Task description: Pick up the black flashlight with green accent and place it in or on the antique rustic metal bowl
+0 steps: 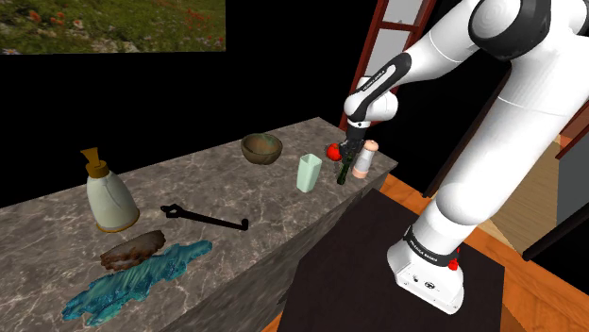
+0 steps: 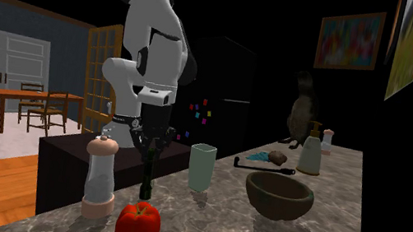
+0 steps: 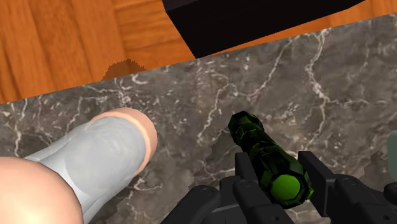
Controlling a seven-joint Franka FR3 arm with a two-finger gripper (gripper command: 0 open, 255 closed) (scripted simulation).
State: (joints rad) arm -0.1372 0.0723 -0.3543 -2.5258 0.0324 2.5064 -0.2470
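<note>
My gripper (image 1: 351, 151) (image 2: 148, 138) (image 3: 283, 183) is shut on the black flashlight with green patches (image 1: 344, 171) (image 2: 148, 168) (image 3: 264, 156), which hangs upright with its lower end close to the marble counter (image 1: 274, 203). Both fingers (image 3: 249, 186) clasp its upper end from either side. I cannot tell whether its lower end touches the counter. The brown rustic bowl (image 1: 261, 148) (image 2: 278, 196) stands empty on the counter, beyond a pale green cup (image 1: 308, 173) (image 2: 201, 167) as seen from the gripper.
A tall grinder (image 1: 366, 158) (image 2: 100, 175) (image 3: 95, 165) and a red fruit (image 1: 333, 151) (image 2: 137, 224) stand right beside the gripper near the counter's end. Farther along lie a black tool (image 1: 203, 219), a soap dispenser (image 1: 110, 193), a blue cloth (image 1: 132, 278).
</note>
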